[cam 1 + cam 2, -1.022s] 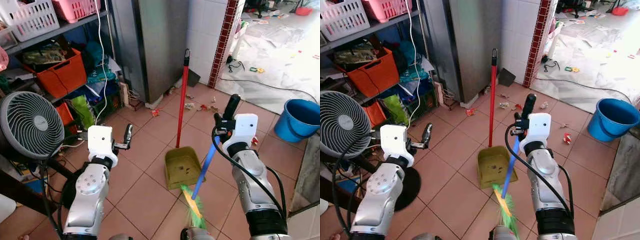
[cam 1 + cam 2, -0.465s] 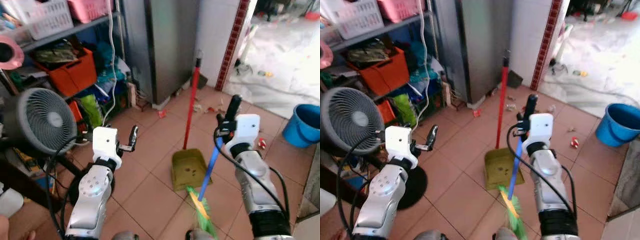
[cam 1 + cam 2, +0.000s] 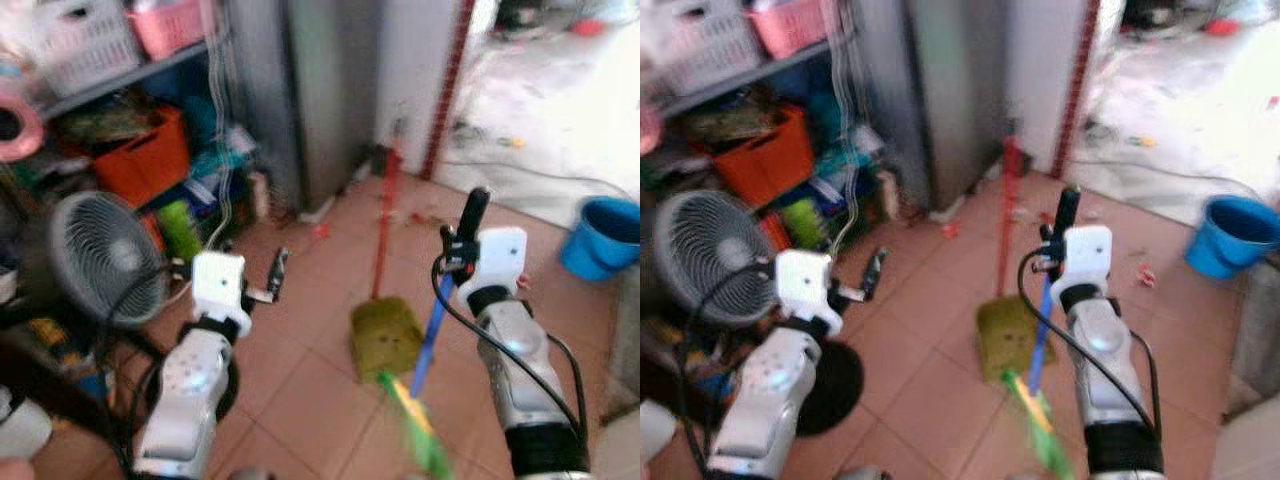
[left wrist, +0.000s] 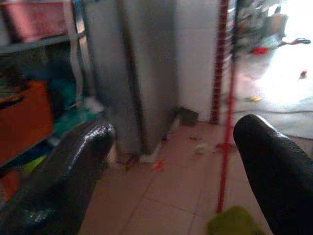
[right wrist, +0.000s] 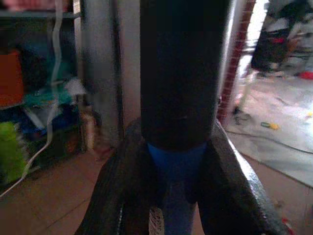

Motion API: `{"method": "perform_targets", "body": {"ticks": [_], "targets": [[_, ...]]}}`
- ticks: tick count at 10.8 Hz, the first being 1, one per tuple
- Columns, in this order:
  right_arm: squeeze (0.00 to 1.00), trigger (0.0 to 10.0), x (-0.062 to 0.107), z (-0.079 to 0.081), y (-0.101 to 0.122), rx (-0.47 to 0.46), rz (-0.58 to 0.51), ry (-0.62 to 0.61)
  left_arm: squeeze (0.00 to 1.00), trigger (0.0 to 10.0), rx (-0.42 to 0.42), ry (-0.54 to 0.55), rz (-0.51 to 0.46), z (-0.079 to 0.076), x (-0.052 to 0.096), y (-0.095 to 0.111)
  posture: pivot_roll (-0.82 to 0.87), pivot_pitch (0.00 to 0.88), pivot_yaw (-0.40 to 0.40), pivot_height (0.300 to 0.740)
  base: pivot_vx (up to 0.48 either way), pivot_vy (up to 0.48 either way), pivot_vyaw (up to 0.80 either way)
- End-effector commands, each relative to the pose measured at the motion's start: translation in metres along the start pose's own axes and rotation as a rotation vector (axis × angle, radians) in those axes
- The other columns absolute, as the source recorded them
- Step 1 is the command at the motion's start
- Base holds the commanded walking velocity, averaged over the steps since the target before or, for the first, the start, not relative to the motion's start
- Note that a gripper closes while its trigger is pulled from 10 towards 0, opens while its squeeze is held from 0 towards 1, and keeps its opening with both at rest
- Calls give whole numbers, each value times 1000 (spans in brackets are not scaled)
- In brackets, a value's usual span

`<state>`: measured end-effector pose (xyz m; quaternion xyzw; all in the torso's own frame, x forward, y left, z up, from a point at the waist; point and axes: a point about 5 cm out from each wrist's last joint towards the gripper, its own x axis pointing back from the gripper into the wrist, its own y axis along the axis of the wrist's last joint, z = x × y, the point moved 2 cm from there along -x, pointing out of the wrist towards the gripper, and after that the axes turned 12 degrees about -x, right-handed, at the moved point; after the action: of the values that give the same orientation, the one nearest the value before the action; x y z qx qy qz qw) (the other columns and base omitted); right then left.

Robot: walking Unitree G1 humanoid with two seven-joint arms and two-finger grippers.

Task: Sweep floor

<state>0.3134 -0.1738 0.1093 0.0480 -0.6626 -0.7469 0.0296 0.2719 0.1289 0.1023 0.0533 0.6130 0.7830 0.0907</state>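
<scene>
Two end effectors are raised over the tiled floor (image 3: 300, 400), and the head views are blurred. At about 9 o'clock a grey fan (image 3: 95, 255) stands before the shelves. The left end effector (image 3: 272, 281) hangs at about 8 o'clock with its fingers (image 4: 68, 181) well apart and nothing between them; I judge it is kept free to take the dustpan later. The green dustpan (image 3: 385, 337) lies flat on the tiles near the centre, its mouth toward the robot, and its red handle (image 3: 384, 222) rises almost upright, so it needs no support. Small litter (image 4: 201, 147) lies beyond it, near the wall. The right end effector (image 3: 466, 229) at about 3 o'clock is closed around the black grip of the broom (image 3: 430, 322), near the top, probably for a long sweeping reach. The broom's long axis is tilted: blue shaft high at the gripper, green bristles (image 3: 415, 430) low toward 6 o'clock, just beside the dustpan. A blue bucket (image 3: 603, 235) stands at far 3 o'clock
</scene>
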Motion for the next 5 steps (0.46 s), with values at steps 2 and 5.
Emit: {"method": "perform_targets", "body": {"ticks": [2, 5], "targets": [[0, 10000, -3, 5, 14, 6, -65, 21, 0, 10000, -9, 34, -2, 4, -2, 3, -46, 0, 48, 740, 137, 0, 0], [0, 10000, -3, 9, 13, 43, -63, 40, 0, 10000, 8, -16, -18, -1, 0, 4, -44, 0, 42, 740, 0, 0, 0]]}}
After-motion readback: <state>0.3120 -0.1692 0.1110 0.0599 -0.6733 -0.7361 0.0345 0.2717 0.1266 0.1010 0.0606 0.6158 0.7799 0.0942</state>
